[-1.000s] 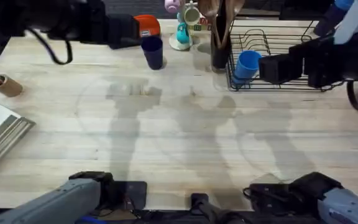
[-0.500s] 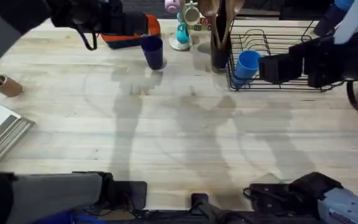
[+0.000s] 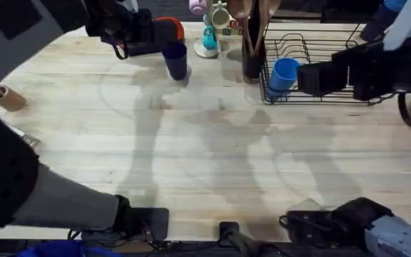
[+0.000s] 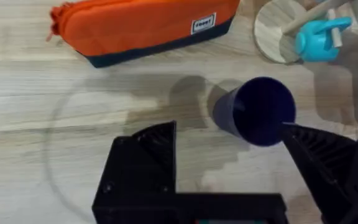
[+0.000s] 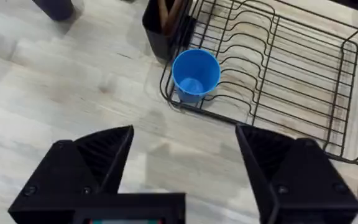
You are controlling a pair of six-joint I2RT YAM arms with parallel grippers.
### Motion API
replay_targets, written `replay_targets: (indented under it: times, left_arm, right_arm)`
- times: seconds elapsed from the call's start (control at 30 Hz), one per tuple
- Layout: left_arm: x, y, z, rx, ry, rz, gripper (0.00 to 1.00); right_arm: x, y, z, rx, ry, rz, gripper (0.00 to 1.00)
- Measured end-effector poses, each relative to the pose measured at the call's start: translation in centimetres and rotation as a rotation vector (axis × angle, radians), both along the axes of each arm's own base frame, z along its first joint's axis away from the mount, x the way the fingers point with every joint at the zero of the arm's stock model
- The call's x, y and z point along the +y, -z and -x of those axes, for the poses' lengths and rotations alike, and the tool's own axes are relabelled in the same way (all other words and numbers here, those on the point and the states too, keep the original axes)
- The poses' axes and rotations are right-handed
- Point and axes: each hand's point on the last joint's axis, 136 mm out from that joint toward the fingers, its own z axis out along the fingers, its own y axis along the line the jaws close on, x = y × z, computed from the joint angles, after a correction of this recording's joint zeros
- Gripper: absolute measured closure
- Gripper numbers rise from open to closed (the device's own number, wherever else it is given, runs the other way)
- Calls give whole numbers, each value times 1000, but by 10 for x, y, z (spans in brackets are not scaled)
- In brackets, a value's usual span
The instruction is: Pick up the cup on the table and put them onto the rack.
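Your pale wooden table (image 3: 212,143) carries the navy cup (image 3: 175,61) upright at its far edge, just beside an orange pouch (image 4: 142,28). Your left gripper (image 4: 229,152) hangs over it with fingers spread, one finger's tip at the cup's rim. Your right gripper (image 5: 185,155) is also released, hovering before the black rack (image 5: 278,68), where a lighter blue cup (image 5: 195,73) sits inside the near corner.
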Motion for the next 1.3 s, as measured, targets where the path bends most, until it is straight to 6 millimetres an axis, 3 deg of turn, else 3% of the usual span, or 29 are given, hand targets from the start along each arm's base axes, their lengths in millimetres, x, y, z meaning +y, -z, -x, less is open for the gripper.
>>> replay_targets:
  times: [0.73,0.9,1.0,1.3]
  left_arm:
    - [-3,58,-14,98,4,19,8]
    - [-3,60,-16,99,2,20,10]
    - [-3,59,-17,94,1,21,115]
    - [-4,59,-17,92,-1,26,707]
  right_arm:
    - [0,0,0,3,12,-14,5]
    - [0,0,0,3,12,-14,5]
    - [0,0,0,3,12,-14,5]
    - [0,0,0,3,12,-14,5]
